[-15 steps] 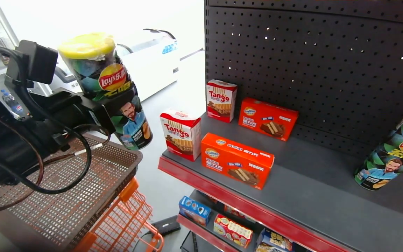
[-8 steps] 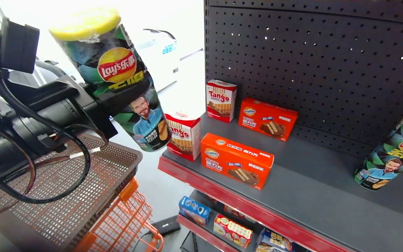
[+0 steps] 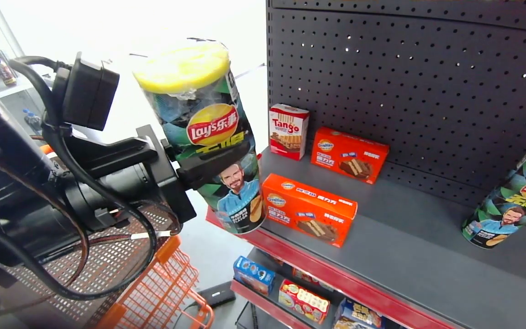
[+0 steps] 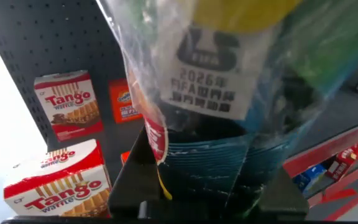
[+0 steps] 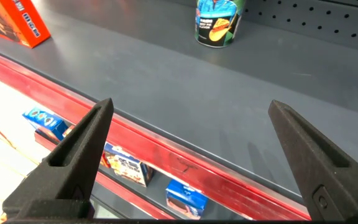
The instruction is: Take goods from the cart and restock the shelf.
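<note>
1. Head view: my left gripper (image 3: 201, 165) is clamped around the middle of a yellow-lidded chip canister (image 3: 199, 105), centre-left of the frame. One dark finger crosses its printed wrap.
2. I hold the canister in the air, lid up and slightly tilted. Its base hangs over the red front edge of the grey shelf (image 3: 404, 256), at the shelf's left end.
3. At the centre of the frame, the front orange box (image 3: 308, 208) lies just right of the canister's base. The rear orange box (image 3: 349, 155) sits farther back, near the pegboard (image 3: 427, 68), with an upright wafer box (image 3: 289, 131) beside it.
4. A second chip canister (image 3: 509, 201) stands at the right edge, close to the pegboard.
5. The orange cart (image 3: 162, 292) fills the lower left, beneath my left arm.
6. Left wrist view: the canister (image 4: 229, 81) sits pinched between my fingers (image 4: 135, 180).
7. Right wrist view: my right gripper (image 5: 194, 168) has its fingers spread wide over the shelf (image 5: 166, 68), with bare grey surface between them. The second canister (image 5: 216, 22) stands farther back.
</note>
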Tool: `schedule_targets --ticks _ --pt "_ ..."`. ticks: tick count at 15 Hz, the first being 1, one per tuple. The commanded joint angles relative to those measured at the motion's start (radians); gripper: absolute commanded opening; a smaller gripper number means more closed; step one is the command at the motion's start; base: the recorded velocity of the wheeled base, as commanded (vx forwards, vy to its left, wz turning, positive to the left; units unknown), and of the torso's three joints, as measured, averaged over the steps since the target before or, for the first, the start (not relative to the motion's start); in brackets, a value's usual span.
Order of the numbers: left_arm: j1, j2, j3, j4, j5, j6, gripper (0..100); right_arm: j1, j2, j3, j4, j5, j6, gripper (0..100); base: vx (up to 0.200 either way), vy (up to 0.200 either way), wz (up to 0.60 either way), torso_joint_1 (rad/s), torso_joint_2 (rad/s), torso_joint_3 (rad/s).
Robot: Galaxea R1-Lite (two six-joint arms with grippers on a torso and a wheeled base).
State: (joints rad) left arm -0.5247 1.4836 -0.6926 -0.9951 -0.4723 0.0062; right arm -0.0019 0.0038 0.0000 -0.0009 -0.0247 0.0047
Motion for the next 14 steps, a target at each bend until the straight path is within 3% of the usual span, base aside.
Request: schedule_targets --ticks 1,5,9,14 --pt "0.002 0.009 0.008 0.001 -0.003 -0.002 0 0.0 0.001 0.0 0.001 0.0 -0.002 100 0.0 0.0 0.0 0.0 0.0 0.0" --pt "0.015 0.007 0.01 0.006 -0.057 -0.008 0 0.0 0.001 0.0 0.001 0.002 -0.002 100 0.0 0.0 0.0 0.0 0.0 0.0" --pt "0.022 0.009 0.005 0.006 -0.069 -0.008 0 0.0 0.001 0.0 0.001 0.002 -0.002 100 0.0 0.0 0.0 0.0 0.0 0.0" --pt "0.02 0.01 -0.005 0.006 -0.069 -0.008 0 0.0 0.001 0.0 0.001 0.002 -0.003 100 0.0 0.0 -0.6 -0.001 0.0 0.001"
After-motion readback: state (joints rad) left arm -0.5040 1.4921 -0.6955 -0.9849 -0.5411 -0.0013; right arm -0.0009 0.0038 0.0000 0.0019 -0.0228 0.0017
